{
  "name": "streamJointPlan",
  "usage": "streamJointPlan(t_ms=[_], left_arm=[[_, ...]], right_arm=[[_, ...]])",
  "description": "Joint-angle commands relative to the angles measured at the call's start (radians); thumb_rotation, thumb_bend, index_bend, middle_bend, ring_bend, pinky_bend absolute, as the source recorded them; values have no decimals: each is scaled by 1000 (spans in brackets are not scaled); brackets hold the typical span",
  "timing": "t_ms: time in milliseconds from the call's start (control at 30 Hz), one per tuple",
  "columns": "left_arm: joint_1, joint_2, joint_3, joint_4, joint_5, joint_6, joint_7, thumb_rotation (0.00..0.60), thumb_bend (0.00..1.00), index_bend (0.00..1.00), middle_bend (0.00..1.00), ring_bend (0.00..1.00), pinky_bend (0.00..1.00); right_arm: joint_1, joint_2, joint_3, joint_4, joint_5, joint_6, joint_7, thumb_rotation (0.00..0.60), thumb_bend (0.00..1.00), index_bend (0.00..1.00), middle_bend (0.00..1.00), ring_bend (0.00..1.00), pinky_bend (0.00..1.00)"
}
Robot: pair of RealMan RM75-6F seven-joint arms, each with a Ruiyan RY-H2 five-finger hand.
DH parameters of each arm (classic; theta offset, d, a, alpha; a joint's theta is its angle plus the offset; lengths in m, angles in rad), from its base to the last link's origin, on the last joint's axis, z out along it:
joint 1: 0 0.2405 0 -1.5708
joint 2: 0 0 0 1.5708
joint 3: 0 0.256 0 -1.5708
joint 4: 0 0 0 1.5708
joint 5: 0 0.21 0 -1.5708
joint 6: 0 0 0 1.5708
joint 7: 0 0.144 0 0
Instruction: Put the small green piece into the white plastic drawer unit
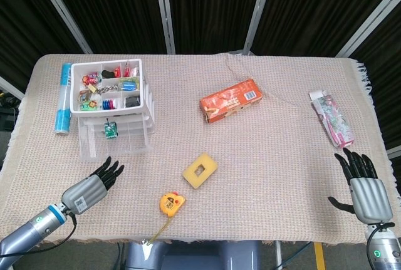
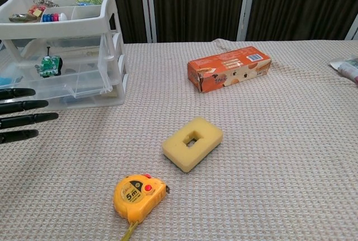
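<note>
The small green piece (image 1: 110, 130) (image 2: 49, 65) lies inside a clear drawer of the white plastic drawer unit (image 1: 141, 104) (image 2: 114, 56), which stands at the table's left. That drawer sticks out far toward the front. My left hand (image 1: 94, 185) hovers in front of the unit, apart from it and holding nothing. Its dark fingers (image 2: 19, 119) are stretched out and point toward the unit. My right hand (image 1: 363, 185) hovers at the front right corner with fingers spread and nothing in it; the chest view does not show it.
An orange box (image 1: 230, 101) (image 2: 228, 67) lies mid-table. A yellow sponge (image 1: 200, 171) (image 2: 192, 143) and a yellow tape measure (image 1: 170, 203) (image 2: 139, 195) lie nearer the front. A blue tube (image 1: 62, 98) lies left of the unit, a pink packet (image 1: 332, 118) at far right.
</note>
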Motion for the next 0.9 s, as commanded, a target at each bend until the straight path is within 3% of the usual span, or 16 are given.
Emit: streamJointPlan(t_ms=[33, 500, 900], left_arm=[[0, -7, -18, -1, -21, 0, 2, 600, 1000, 208, 0, 0, 84], [4, 15, -63, -1, -61, 58, -64, 600, 1000, 201, 0, 0, 85], [-24, -44, -122, 66, -188, -1, -42, 600, 1000, 201, 0, 0, 85]], right_arm=[[0, 0, 0, 0, 1, 0, 0, 600, 0, 98, 0, 0, 0], [0, 0, -1, -3, -1, -1, 1, 600, 0, 97, 0, 0, 0], [-1, 1, 0, -3, 0, 0, 3, 600, 0, 98, 0, 0, 0]])
